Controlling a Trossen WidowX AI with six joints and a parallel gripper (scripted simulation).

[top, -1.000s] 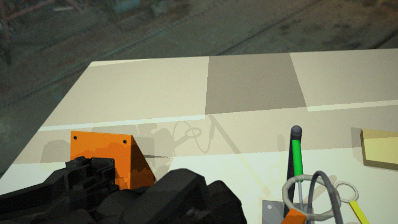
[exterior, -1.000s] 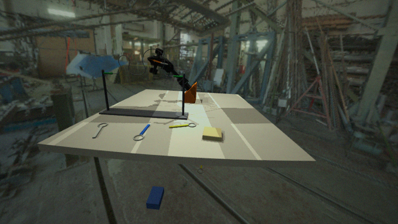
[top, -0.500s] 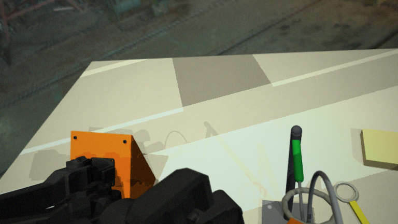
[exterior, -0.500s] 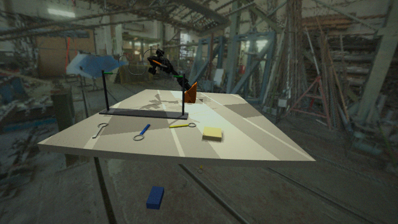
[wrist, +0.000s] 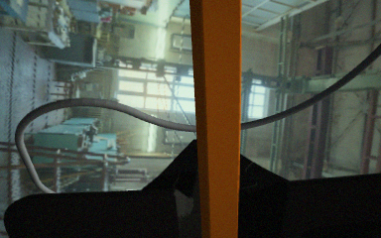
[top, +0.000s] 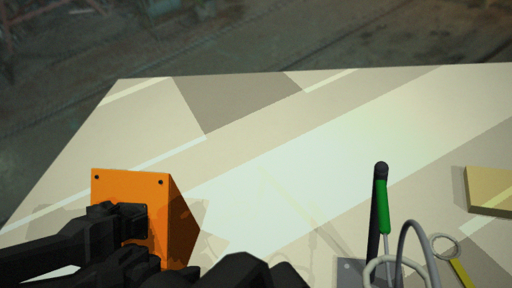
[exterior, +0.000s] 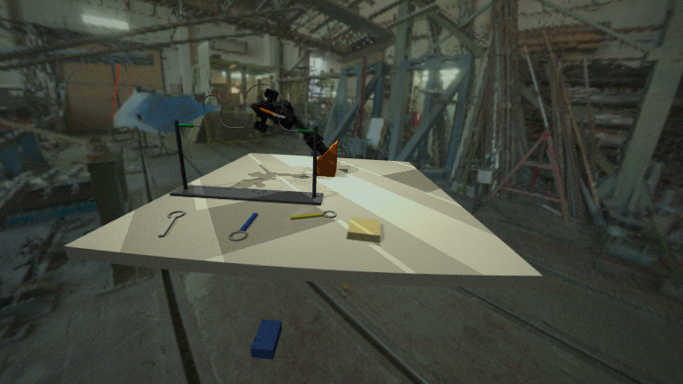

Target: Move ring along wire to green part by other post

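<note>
The wire (top: 411,222) (exterior: 234,127) (wrist: 89,103) bends in tall loops between the two posts. A green part (top: 383,207) (exterior: 305,131) adjoins the right post (exterior: 315,168); the other green part (exterior: 185,125) adjoins the left post (exterior: 180,161). My gripper (exterior: 257,107) (wrist: 203,148) is shut on the orange handle (exterior: 269,111) (wrist: 218,74), high among the loops. It is out of view in the top view. The ring (top: 385,258) is partly cut off there; the straight grey wire below the green part crosses its opening. Contact between ring and wire cannot be told.
A dark base plate (exterior: 241,195) carries the posts. Yellow (exterior: 306,216) and blue (exterior: 248,221) ring handles, a grey hook (exterior: 168,225) and a yellow block (top: 491,190) (exterior: 364,228) lie on the table (exterior: 433,253). An orange mount (top: 130,187) (exterior: 328,161) stands at the arm's foot.
</note>
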